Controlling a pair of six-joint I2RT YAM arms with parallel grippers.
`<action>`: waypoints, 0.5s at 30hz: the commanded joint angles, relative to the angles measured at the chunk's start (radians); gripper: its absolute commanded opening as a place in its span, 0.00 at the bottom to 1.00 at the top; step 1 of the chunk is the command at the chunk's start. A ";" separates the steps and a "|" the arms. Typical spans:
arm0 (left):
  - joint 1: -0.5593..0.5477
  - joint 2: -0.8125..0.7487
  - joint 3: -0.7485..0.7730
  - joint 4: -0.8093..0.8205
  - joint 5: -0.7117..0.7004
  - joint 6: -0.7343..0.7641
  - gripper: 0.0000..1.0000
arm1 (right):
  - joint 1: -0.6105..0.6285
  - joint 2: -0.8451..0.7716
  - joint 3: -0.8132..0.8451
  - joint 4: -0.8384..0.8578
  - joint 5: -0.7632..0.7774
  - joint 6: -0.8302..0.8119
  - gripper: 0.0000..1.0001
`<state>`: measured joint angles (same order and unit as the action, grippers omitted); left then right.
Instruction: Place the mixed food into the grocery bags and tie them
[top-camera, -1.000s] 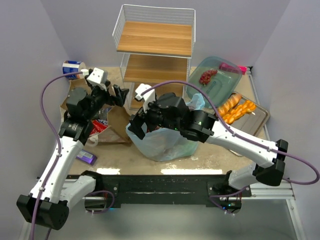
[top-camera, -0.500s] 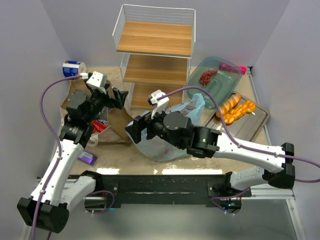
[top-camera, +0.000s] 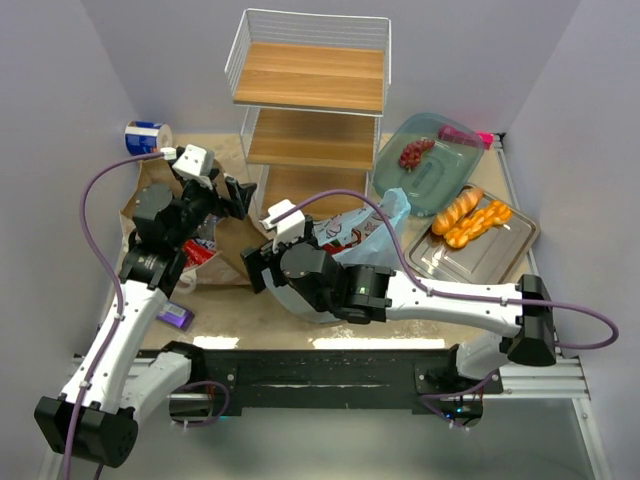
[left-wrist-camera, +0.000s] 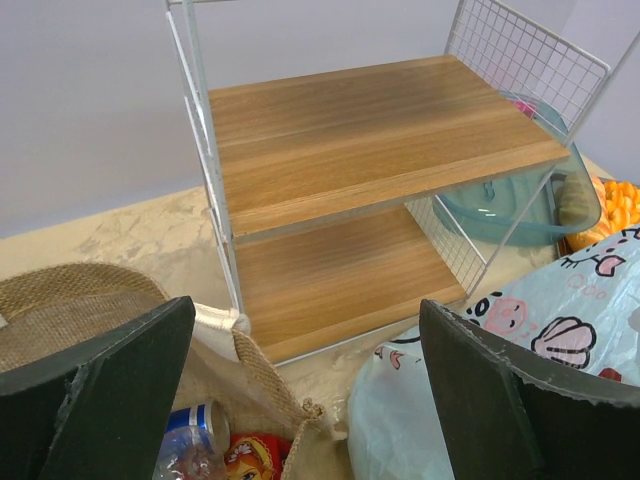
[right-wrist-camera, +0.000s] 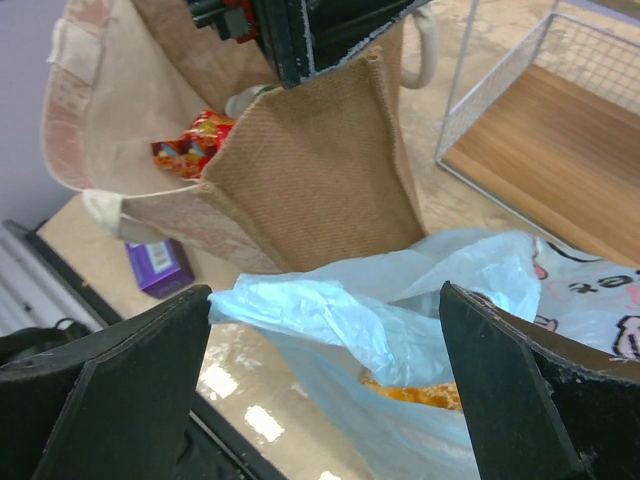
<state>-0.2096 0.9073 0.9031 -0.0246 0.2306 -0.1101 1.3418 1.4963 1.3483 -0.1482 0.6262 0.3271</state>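
The brown paper bag (top-camera: 225, 245) stands at the left; in the left wrist view it (left-wrist-camera: 215, 385) holds a drink can (left-wrist-camera: 198, 422), a clear bottle (left-wrist-camera: 183, 457) and a red snack packet (left-wrist-camera: 255, 455). My left gripper (top-camera: 240, 193) is open and empty above its right rim (left-wrist-camera: 310, 400). The light-blue plastic bag (top-camera: 350, 265) sits in the middle, with orange bread (right-wrist-camera: 420, 392) inside. My right gripper (top-camera: 255, 268) is open at the bag's left edge, the bag's rim (right-wrist-camera: 320, 310) lying between its fingers (right-wrist-camera: 325, 385). Breads (top-camera: 468, 215) lie on a metal tray. A bunch of red grapes (top-camera: 415, 152) lies in the teal dish.
A white wire rack with wooden shelves (top-camera: 312, 110) stands at the back centre. The teal dish (top-camera: 445, 175) and metal tray (top-camera: 500, 245) are at the right. A purple bar (top-camera: 172, 316) lies in front of the brown bag. A blue-and-white roll (top-camera: 147, 133) sits back left.
My right gripper has swung down and toward the near-left side of the light-blue bag. The bag's top now shows more openly. My left arm has barely moved.
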 joint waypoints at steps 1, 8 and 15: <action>0.007 -0.018 -0.001 0.038 0.001 0.015 1.00 | 0.008 0.011 0.049 0.062 0.133 -0.036 0.99; 0.007 -0.022 -0.003 0.045 0.018 0.021 1.00 | 0.008 0.027 0.057 0.091 0.168 -0.072 0.71; 0.007 -0.048 -0.020 0.103 0.195 0.053 1.00 | -0.065 -0.079 0.078 0.073 0.046 -0.232 0.04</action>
<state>-0.2096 0.8948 0.9005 -0.0135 0.2844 -0.0952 1.3369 1.5154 1.3582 -0.1093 0.7387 0.1928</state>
